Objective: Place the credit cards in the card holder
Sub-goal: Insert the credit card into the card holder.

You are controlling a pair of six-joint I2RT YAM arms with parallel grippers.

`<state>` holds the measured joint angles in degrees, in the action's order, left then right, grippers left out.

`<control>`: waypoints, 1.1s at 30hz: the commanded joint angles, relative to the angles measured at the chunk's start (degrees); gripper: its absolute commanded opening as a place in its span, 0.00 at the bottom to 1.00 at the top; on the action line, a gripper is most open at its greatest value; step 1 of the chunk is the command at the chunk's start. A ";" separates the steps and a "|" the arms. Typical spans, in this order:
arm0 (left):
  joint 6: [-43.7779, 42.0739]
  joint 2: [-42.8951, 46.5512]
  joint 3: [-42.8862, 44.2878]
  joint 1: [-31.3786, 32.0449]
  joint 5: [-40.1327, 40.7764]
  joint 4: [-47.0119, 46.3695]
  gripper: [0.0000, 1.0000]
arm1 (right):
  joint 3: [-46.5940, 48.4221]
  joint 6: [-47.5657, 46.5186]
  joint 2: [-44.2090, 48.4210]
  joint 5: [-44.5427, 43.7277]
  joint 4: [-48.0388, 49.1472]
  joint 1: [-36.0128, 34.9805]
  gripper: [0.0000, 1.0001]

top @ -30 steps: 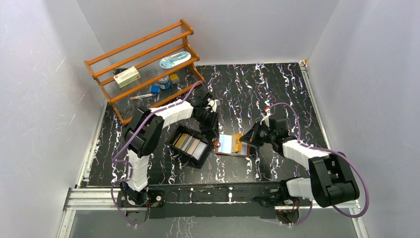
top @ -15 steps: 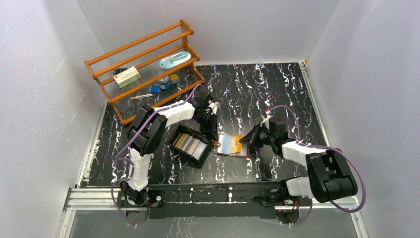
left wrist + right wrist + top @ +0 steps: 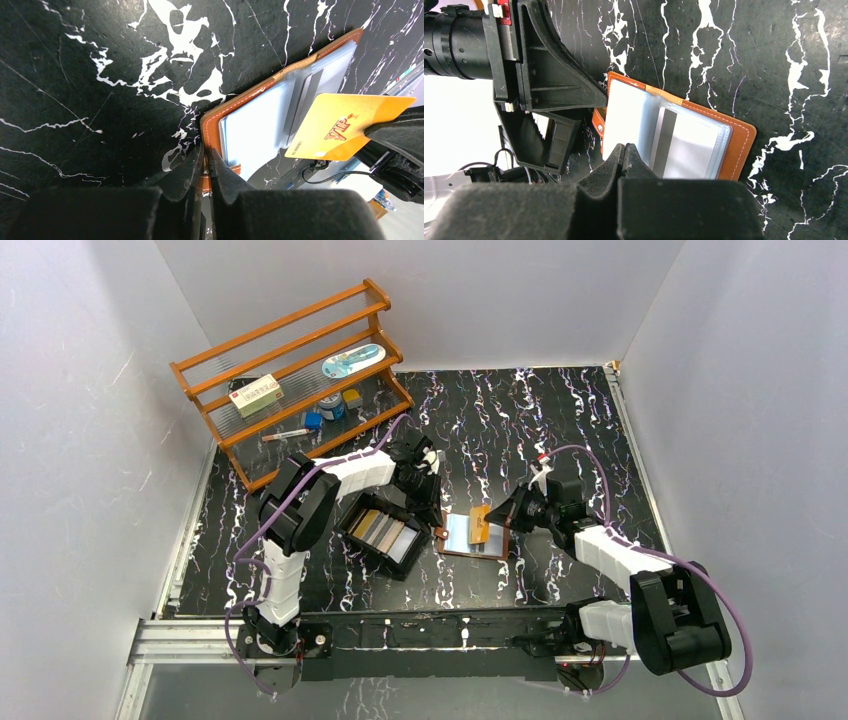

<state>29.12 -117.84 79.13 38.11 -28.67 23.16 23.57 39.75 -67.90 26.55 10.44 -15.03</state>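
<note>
Two arms reached in from the near edge of a black, white-veined counter (image 3: 560, 420) walled in white. A wooden rack (image 3: 283, 320) stood at the far left corner, with a pale box and a few small items on its shelves. The left arm (image 3: 300, 505) bent over toward the middle of the counter, and the right arm (image 3: 610, 550) stretched in from the opposite side to meet it.

A shallow black tray (image 3: 370, 552) sat left of centre, holding several cards (image 3: 385, 533) side by side in tan, silver-grey and white. Just right of the tray lay the card holder (image 3: 458, 530), open flat on the counter, with its brown leather edge framing pale, clear inner pockets (image 3: 255, 130). The right wrist view showed a dark stripe through one pocket (image 3: 664, 145).

The left claw (image 3: 206, 155) had its jaws pinched almost together on the holder's brown leather tab at the edge nearest the tray. The right claw (image 3: 624, 150) was fully closed on the outer end of a gold-orange card (image 3: 345, 125) printed "VIP". The card was held tilted above the right half of the open holder, with its free end pointing toward the pockets. Whether that end touched a pocket could not be told.
</note>
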 commanded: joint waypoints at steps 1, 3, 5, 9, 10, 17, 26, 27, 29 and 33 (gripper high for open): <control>1.57 1.28 -1.13 0.27 0.38 -0.04 0.07 | -1.03 0.47 -0.57 0.48 2.08 -0.03 0.00; 1.88 1.45 -1.38 0.38 0.83 -0.20 0.07 | -2.11 0.83 -0.68 -0.73 3.48 -0.02 0.00; 1.98 1.47 -1.72 0.39 1.10 -0.36 0.07 | -2.66 0.46 -0.86 -1.97 4.19 -0.04 0.00; 2.21 1.16 -1.96 0.39 1.44 -0.39 0.07 | -3.09 -0.79 -1.58 -3.56 4.64 -0.02 0.00; 2.32 1.01 -1.92 0.39 1.42 -0.39 0.07 | -3.12 -0.74 -1.88 -3.27 5.63 -0.01 0.00; 3.78 0.99 -2.63 0.43 0.85 -1.44 0.08 | -7.47 1.60 -4.05 -0.30 12.95 -0.03 0.00; 4.54 1.00 -3.27 0.81 1.11 -2.04 0.08 | -8.75 4.28 -7.03 1.11 19.07 -0.07 0.00; 4.65 1.08 -3.36 0.83 1.07 -2.10 0.08 | -9.21 4.86 -7.31 1.31 20.01 -0.05 0.00; 4.71 1.48 -3.61 1.05 1.58 -2.14 0.08 | -9.84 6.14 -7.86 1.98 22.30 -0.06 0.00; 4.77 1.75 -3.98 1.09 1.95 -2.13 0.08 | -10.01 8.61 -8.31 2.20 22.45 -0.03 0.00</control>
<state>33.69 -117.43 76.99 38.15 -28.47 20.25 14.20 46.24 -75.77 27.88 29.80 -15.00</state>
